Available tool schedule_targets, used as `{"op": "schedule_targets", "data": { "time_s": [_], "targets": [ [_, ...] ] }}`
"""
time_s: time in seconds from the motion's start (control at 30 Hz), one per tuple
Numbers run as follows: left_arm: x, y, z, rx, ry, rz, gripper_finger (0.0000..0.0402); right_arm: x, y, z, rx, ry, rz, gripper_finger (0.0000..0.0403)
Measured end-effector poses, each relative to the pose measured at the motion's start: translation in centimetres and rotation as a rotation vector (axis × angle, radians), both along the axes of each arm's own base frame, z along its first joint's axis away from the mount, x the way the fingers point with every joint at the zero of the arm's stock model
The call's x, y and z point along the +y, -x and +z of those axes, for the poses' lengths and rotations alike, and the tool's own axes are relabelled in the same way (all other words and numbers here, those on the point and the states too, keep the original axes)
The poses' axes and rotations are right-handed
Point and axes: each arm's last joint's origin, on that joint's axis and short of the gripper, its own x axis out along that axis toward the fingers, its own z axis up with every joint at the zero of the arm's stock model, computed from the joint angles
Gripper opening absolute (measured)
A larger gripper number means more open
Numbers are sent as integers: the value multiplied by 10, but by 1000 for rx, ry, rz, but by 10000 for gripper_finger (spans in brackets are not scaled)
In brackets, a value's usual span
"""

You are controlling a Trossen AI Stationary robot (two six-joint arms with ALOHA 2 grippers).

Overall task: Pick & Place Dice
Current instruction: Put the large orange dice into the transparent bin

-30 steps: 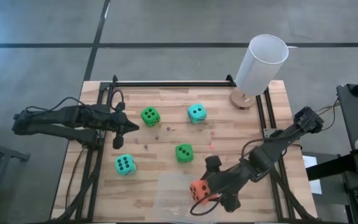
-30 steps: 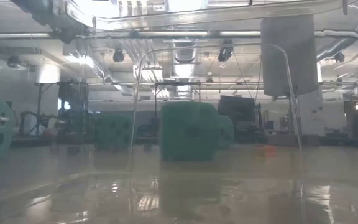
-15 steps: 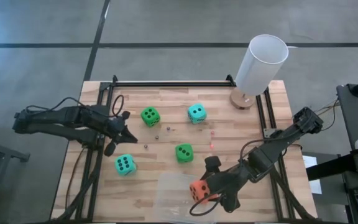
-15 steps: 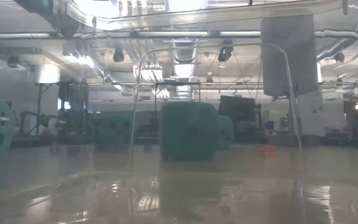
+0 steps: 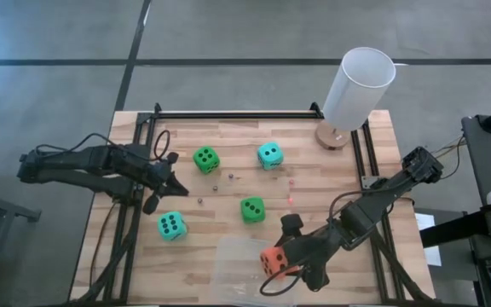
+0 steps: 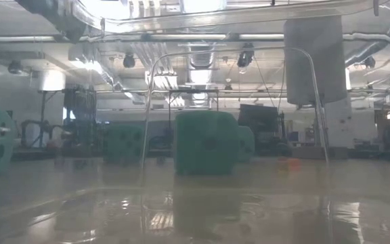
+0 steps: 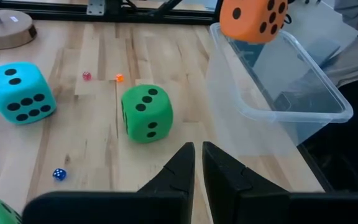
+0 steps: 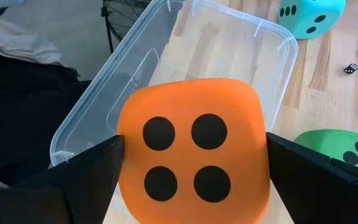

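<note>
Right gripper (image 5: 286,258): jaws clamped on orange-red die (image 8: 191,157), four-pip face up, held above clear plastic bin (image 8: 166,74).
Left gripper (image 5: 162,181): jaws together, empty, near table's left edge.
Other dice: green dice (image 5: 206,159) (image 5: 252,209) and teal dice (image 5: 269,155) (image 5: 170,225) sat on wooden table (image 5: 314,170).

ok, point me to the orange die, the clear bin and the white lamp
orange die (image 8: 191,158), right wrist view: middle of its four-pip face.
clear bin (image 7: 278,118), left wrist view: its near side wall.
white lamp (image 5: 358,89), high view: side of the shade.
</note>
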Motion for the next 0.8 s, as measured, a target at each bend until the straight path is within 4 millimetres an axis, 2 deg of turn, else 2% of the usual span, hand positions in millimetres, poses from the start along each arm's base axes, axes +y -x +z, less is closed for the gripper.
{"op": "schedule_targets", "data": {
  "time_s": [0.8],
  "targets": [
    [0, 0, 0, 0, 0, 0, 38, 0, 0, 0, 1, -5, -9, 366]
  ]
}}
